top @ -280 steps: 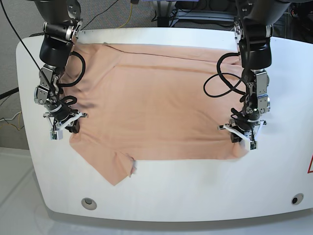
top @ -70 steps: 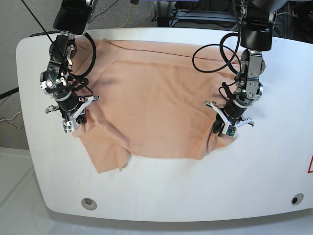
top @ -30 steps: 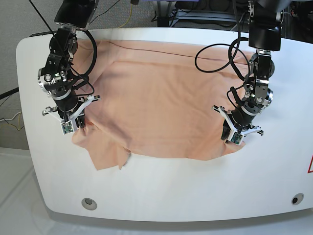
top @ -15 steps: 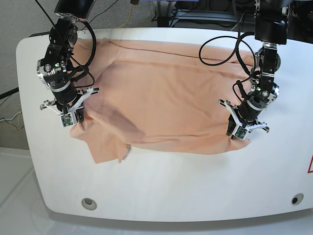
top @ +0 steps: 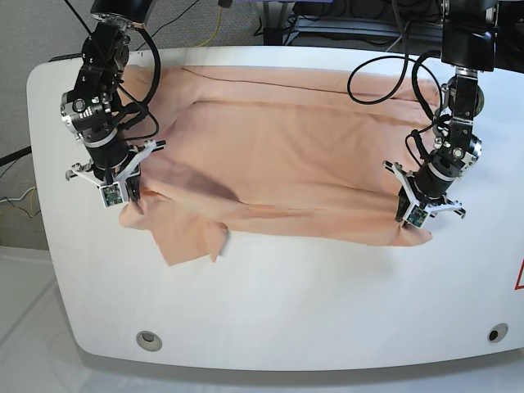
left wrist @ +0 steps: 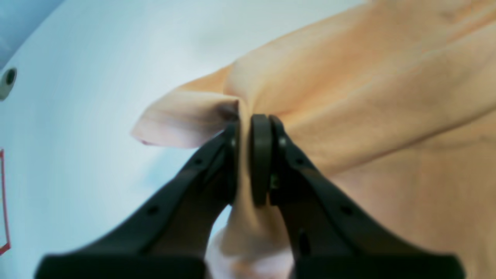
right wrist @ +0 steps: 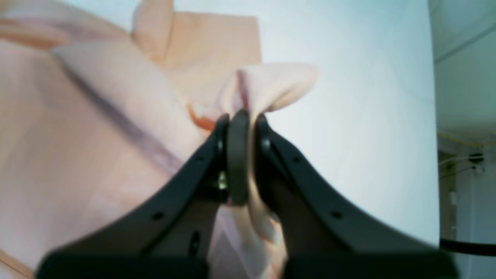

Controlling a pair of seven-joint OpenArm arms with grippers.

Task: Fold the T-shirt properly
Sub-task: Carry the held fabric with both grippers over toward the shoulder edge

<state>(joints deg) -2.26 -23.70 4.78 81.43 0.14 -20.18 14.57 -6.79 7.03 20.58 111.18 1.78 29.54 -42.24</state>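
1. The T-shirt (top: 278, 172) lay spread across the white table (top: 327, 303), its near edge raised at both sides.
2. The left gripper (top: 417, 219) was clenched on a pinch of the T-shirt's near edge (cloth bunched between the jaws).
3. The right gripper (top: 115, 196) pinched the opposite near edge, beside a loose sleeve (top: 192, 240).

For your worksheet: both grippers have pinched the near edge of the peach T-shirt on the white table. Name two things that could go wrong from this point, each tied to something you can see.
1. The left gripper and right gripper each pinch only a small bunch of the T-shirt; the thin fabric may slip out.
2. A sleeve lies crumpled near the right gripper and could get trapped in the fold.
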